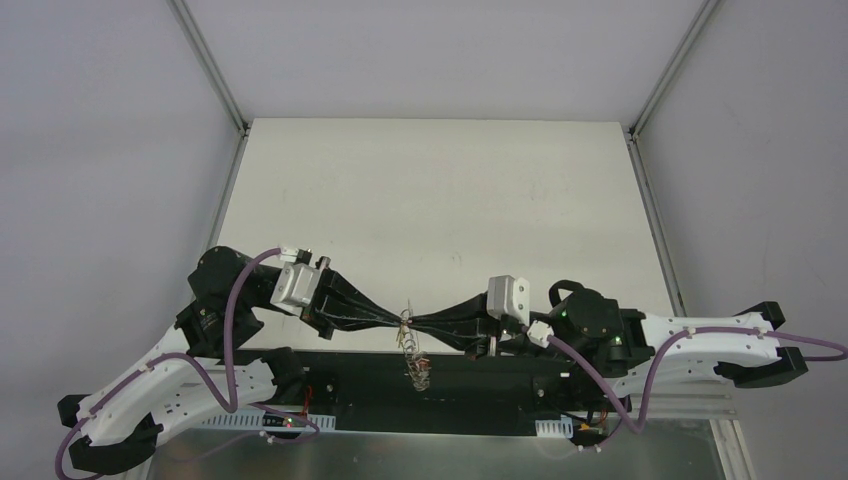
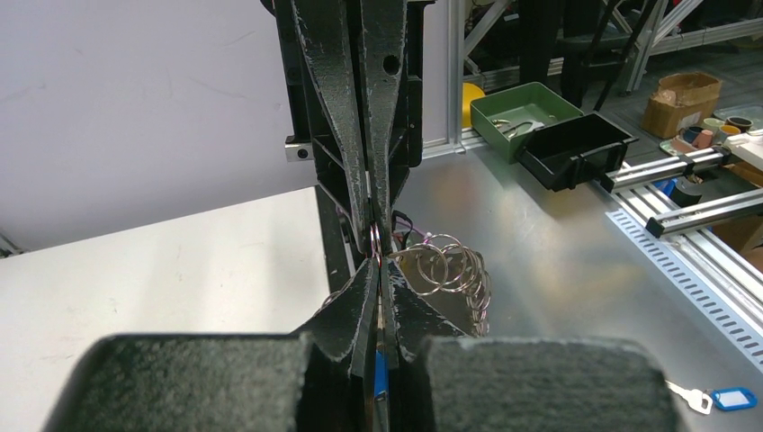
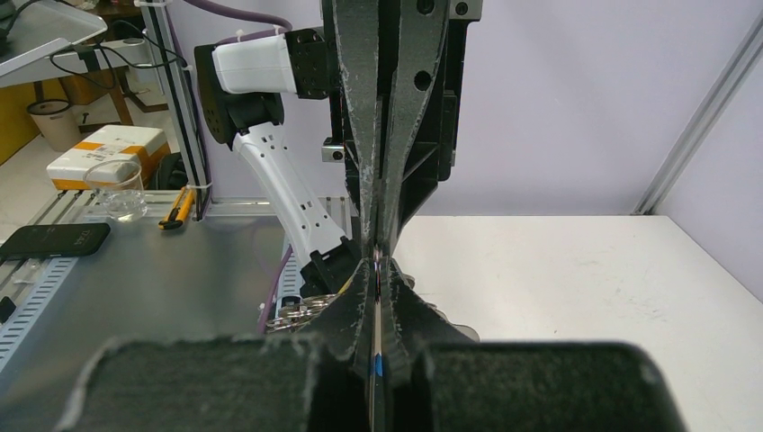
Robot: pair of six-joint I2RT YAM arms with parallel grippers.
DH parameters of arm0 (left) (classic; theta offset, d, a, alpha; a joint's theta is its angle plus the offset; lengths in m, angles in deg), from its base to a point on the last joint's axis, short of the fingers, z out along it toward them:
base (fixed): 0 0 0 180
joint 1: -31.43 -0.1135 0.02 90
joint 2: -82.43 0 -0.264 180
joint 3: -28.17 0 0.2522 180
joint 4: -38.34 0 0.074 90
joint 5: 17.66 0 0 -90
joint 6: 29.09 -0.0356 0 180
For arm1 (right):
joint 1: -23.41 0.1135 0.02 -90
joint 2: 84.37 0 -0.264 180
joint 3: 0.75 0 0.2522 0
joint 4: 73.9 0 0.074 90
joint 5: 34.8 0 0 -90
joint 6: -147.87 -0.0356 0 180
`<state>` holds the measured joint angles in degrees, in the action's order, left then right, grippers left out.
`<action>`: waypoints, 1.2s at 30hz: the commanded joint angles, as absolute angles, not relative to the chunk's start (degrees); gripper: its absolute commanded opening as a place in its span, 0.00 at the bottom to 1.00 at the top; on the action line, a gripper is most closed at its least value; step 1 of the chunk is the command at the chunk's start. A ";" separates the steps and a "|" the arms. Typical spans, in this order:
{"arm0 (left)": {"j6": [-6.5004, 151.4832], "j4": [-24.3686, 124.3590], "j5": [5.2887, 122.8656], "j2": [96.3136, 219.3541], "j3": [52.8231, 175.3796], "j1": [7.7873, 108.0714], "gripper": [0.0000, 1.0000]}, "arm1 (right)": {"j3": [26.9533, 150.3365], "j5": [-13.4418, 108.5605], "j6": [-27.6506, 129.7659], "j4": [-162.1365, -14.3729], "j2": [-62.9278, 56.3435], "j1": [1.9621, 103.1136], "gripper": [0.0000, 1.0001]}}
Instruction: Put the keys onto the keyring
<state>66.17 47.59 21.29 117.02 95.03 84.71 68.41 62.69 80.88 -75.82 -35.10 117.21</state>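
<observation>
My left gripper (image 1: 401, 322) and right gripper (image 1: 415, 322) meet tip to tip above the table's near edge. Both are shut on the thin wire of the keyring (image 1: 412, 350), whose cluster of small silver rings and keys hangs below them. In the left wrist view the left gripper (image 2: 379, 263) pinches the wire edge-on, the right gripper (image 2: 373, 227) comes down from above, and the keyring's loops (image 2: 445, 265) bunch to the right. The right wrist view shows the right gripper (image 3: 378, 263) shut and the keyring (image 3: 301, 310) to its left. A key with a blue head (image 2: 720, 398) lies on the metal bench.
The white table (image 1: 430, 200) stretches away behind the grippers, framed by aluminium posts. On the bench stand a green bin (image 2: 526, 112) and a black bin (image 2: 580, 148). A phone (image 3: 54, 238) and a glass beaker (image 3: 117, 193) sit on the bench's other end.
</observation>
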 commanded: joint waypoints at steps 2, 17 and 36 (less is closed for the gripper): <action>65.88 45.07 19.41 116.97 96.05 84.87 0.00 | 68.63 62.36 81.20 -64.65 -37.43 117.45 0.00; 66.22 45.07 19.13 117.64 96.43 84.88 0.00 | 67.35 59.46 83.03 -56.52 -36.37 117.45 0.00; 68.92 40.41 18.29 119.54 96.53 84.89 0.00 | 63.88 59.47 85.91 -44.05 -32.13 117.45 0.00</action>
